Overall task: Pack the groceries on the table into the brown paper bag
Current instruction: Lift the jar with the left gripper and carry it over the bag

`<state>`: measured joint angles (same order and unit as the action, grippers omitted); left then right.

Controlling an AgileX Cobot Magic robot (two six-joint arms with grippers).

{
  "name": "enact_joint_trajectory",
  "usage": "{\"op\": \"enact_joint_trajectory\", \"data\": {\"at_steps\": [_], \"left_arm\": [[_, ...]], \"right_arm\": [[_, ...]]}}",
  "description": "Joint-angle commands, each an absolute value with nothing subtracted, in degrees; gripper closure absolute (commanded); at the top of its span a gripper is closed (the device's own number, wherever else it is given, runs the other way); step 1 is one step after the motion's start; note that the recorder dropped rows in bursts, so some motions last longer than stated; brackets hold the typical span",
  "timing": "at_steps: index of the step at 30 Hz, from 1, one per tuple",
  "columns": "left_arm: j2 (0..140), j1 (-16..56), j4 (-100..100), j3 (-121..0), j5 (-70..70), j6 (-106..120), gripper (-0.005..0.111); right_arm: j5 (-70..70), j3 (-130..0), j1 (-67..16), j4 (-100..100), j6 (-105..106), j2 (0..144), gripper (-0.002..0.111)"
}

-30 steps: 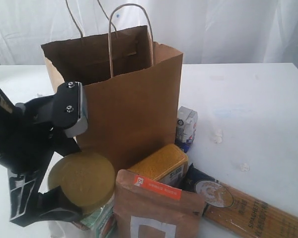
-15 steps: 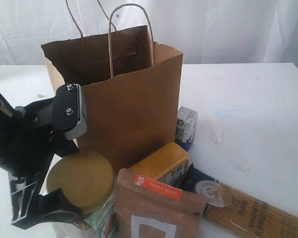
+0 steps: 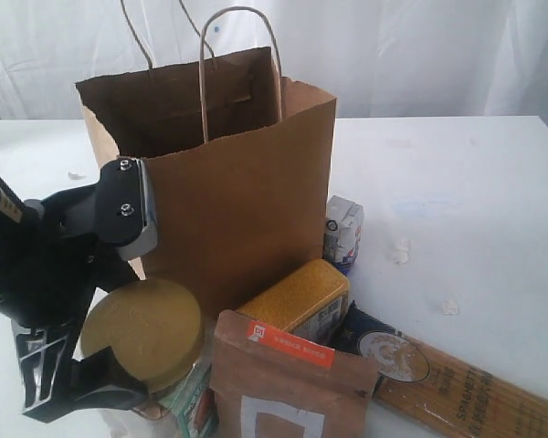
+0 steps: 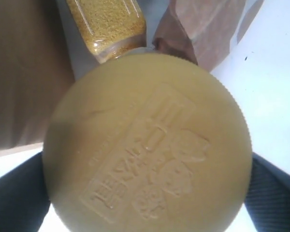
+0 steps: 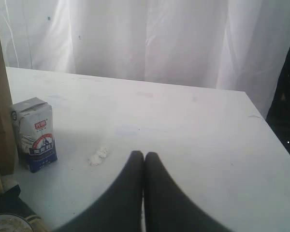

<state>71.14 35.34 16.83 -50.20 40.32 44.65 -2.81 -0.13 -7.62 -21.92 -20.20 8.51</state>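
The brown paper bag stands open on the white table. My left gripper is closed wide round the clear jar's olive-yellow lid, in front of the bag's left side; the lid fills the left wrist view, with a dark finger at each side. Beside the jar lie the yellow-grain bottle, the brown pouch and the spaghetti pack. The small carton stands by the bag's right side. My right gripper is shut and holds nothing.
Small white crumbs lie on the table to the right of the carton. A white curtain hangs behind the table. The bag's two loop handles stand up above its rim.
The left gripper and the jar have shifted a little to the left and down together. The other groceries and the bag stay put.
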Motion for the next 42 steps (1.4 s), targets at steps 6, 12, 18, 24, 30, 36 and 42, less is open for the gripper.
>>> {"op": "enact_joint_trajectory", "data": {"at_steps": [6, 12, 18, 24, 30, 36, 42], "left_arm": [[71.34, 35.6, 3.16, -49.32, 41.66, 32.2, 0.107], [70.37, 35.6, -4.83, -49.43, 48.01, 24.8, 0.107], [66.0, 35.6, -14.64, -52.43, 53.64, 12.14, 0.107], [62.02, 35.6, -18.52, -61.52, 60.16, 8.45, 0.107], [61.05, 35.6, -20.47, -71.33, 66.68, 6.83, 0.107], [61.05, 35.6, -23.22, -79.59, 66.64, 2.87, 0.107], [61.05, 35.6, -19.88, -88.04, 52.82, -6.62, 0.107]], "right_arm": [[-2.68, 0.0, -7.37, -22.34, -20.41, 8.29, 0.108], [-2.68, 0.0, -7.37, -22.34, -20.41, 8.29, 0.108], [-2.68, 0.0, -7.37, -22.34, -20.41, 8.29, 0.108], [-2.68, 0.0, -7.37, -22.34, -20.41, 8.29, 0.108], [-2.68, 0.0, -7.37, -22.34, -20.41, 8.29, 0.108], [-2.68, 0.0, -7.37, -22.34, -20.41, 8.29, 0.108], [-2.68, 0.0, -7.37, -22.34, -20.41, 8.29, 0.108]]}}
